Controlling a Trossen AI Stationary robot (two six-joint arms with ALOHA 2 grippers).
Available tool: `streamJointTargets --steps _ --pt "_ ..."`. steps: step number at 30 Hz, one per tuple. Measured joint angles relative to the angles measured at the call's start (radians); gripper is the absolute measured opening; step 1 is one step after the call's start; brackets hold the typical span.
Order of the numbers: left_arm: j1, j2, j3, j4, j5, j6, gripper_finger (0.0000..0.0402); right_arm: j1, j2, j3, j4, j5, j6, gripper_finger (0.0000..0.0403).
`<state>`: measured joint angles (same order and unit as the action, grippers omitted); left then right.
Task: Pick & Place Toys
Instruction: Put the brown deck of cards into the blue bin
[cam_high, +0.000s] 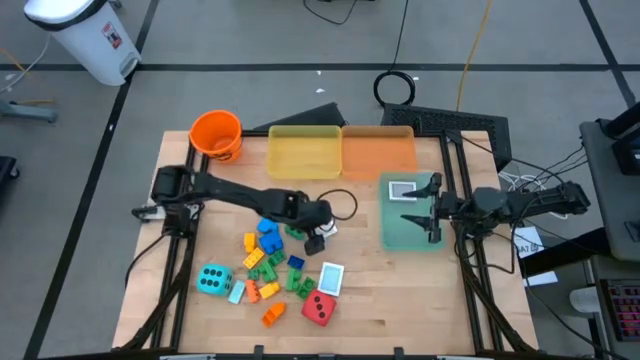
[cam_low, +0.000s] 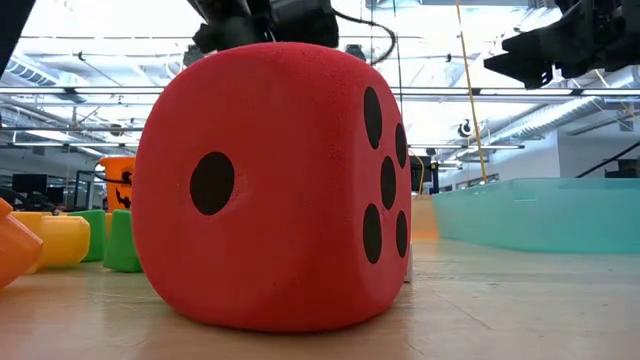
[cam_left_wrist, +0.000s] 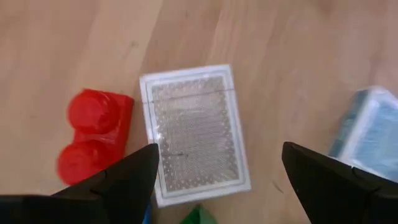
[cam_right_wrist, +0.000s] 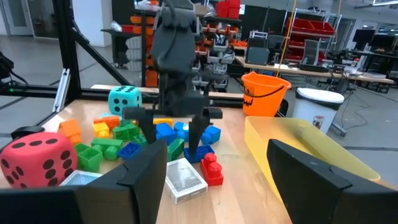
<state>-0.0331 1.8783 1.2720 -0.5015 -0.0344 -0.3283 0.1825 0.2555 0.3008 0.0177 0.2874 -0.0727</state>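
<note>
The left gripper (cam_left_wrist: 217, 171) hangs with jaws spread wide above a white card deck (cam_left_wrist: 194, 134) lying on the table (cam_high: 400, 290), beside a red brick (cam_left_wrist: 94, 134). The right gripper (cam_high: 432, 212), jaws apart and empty, waits over the green tray (cam_high: 395, 235).

Overhead camera looks straight down on the whole bench (cam_high: 400, 300). Low camera sits pressed against the red die (cam_low: 270, 185), which the right wrist camera shares (cam_right_wrist: 38, 158); left wrist stares close at a card (cam_left_wrist: 196, 134).

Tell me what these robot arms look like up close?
Both are dark, jointed arms. The left end effector has two straight black fingers hanging from a black block, and a black cable loops beside its wrist. The right end effector is black too, with the same two-fingered shape.
</note>
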Motion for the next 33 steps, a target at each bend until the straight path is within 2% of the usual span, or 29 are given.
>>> streamJointTargets --steps 9,15,20,25,33 --pt "-0.001 0.093 0.006 0.042 -0.011 0.018 0.0347 0.000 0.034 0.000 0.001 -0.001 0.000 0.0247" --pt "0.000 0.106 0.006 0.043 -0.045 0.020 0.0347 0.000 0.042 0.000 0.001 -0.001 0.000 0.0247" --pt "0.002 0.057 0.012 -0.014 -0.066 0.024 0.0347 0.000 0.043 0.000 0.001 -0.001 0.000 0.0247" --pt "-0.002 -0.029 0.033 -0.027 -0.162 0.019 0.0347 0.000 0.043 0.000 0.001 -0.001 0.000 0.0247" --pt "0.011 0.048 0.029 -0.035 -0.043 -0.081 0.0347 0.000 0.043 0.000 0.001 -0.001 0.001 0.0247"
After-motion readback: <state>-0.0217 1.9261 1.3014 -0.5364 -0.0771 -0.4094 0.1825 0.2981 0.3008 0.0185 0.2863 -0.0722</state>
